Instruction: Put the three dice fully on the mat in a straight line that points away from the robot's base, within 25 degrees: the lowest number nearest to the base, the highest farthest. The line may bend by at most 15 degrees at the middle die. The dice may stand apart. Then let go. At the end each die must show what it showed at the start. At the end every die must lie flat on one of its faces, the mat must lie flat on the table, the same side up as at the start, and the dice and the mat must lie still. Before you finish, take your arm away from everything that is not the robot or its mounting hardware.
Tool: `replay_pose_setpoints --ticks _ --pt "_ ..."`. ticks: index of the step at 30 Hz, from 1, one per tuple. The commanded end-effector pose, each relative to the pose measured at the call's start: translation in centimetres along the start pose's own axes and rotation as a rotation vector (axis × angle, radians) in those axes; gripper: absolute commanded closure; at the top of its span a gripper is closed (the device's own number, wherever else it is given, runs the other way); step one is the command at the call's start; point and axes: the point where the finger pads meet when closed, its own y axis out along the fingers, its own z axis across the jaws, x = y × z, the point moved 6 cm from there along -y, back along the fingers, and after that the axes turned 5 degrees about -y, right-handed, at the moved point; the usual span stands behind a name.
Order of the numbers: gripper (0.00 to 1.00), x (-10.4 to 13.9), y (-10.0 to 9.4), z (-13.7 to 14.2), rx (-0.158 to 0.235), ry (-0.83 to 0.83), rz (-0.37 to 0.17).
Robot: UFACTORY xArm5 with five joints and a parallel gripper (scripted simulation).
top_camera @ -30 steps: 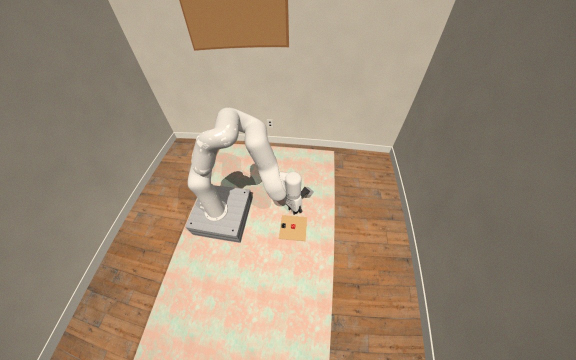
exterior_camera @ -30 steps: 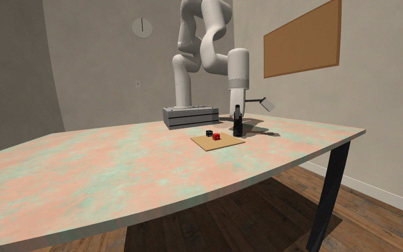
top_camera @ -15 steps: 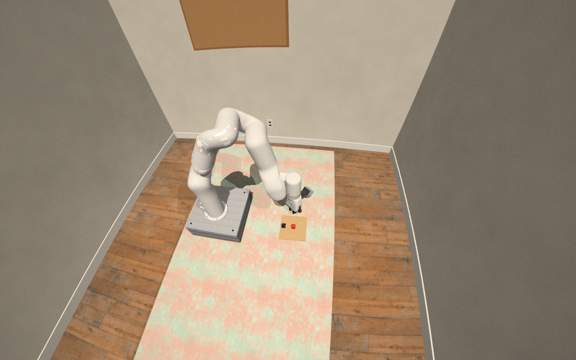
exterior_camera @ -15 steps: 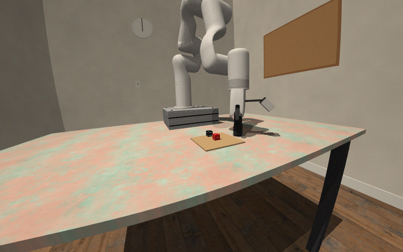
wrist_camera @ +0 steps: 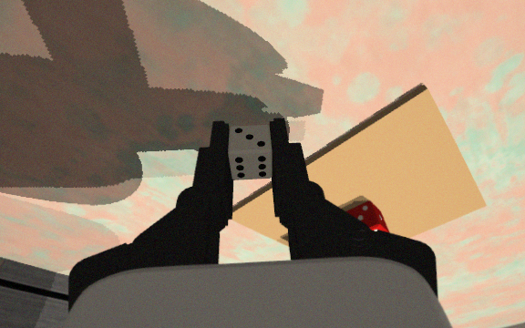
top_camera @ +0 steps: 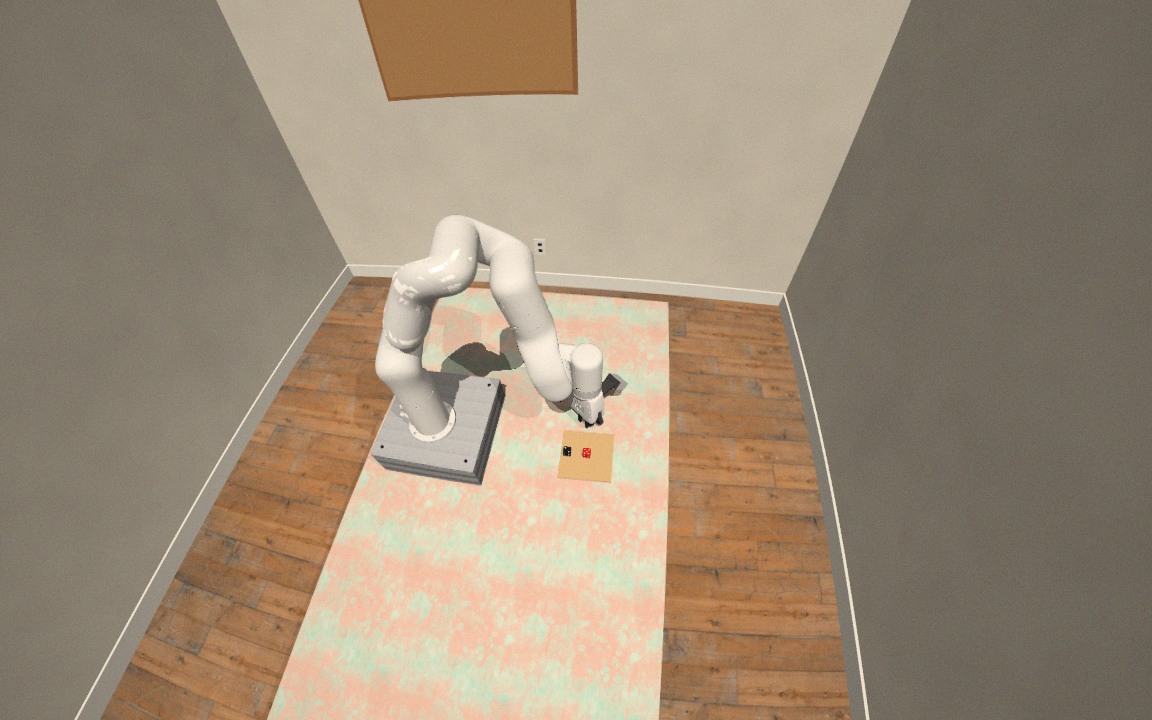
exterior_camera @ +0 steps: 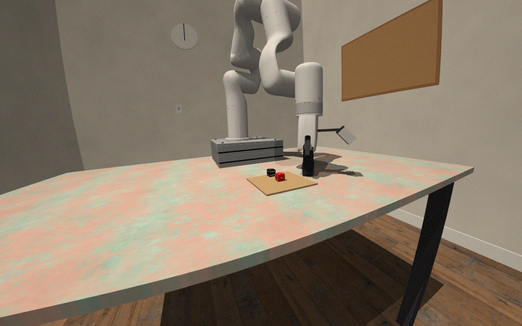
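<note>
The gripper is squeezing the white die between its two black fingers, and that die is off the mat, which lies just beside the gripper. The red die sits on the mat near the gripper, and the black die sits on it too, on the side of the red one toward the robot's base.

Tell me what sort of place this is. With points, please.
Probably a small office or workroom: a table (top_camera: 508, 573) (exterior_camera: 133, 243), a wall clock (exterior_camera: 184, 36) and a board (top_camera: 482, 49) (exterior_camera: 390, 54) that looks like cork.
</note>
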Motion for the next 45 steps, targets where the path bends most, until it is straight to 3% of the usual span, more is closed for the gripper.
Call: replay_pose_setpoints --ticks 1,18,26,28,35,45 --pt "0.85 -0.1 -0.1 0.1 0.002 0.000 0.002" --pt "0.85 -0.1 -0.4 0.1 0.002 0.000 0.002" --pt "0.85 -0.1 -4.9 0.1 0.002 0.000 0.003" --pt "0.85 -0.1 -4.9 0.1 0.002 0.000 0.003" --pt "0.85 0.0 -9.3 0.1 0.002 0.000 0.002" --pt "0.85 0.0 -10.0 0.2 0.002 0.000 0.002"
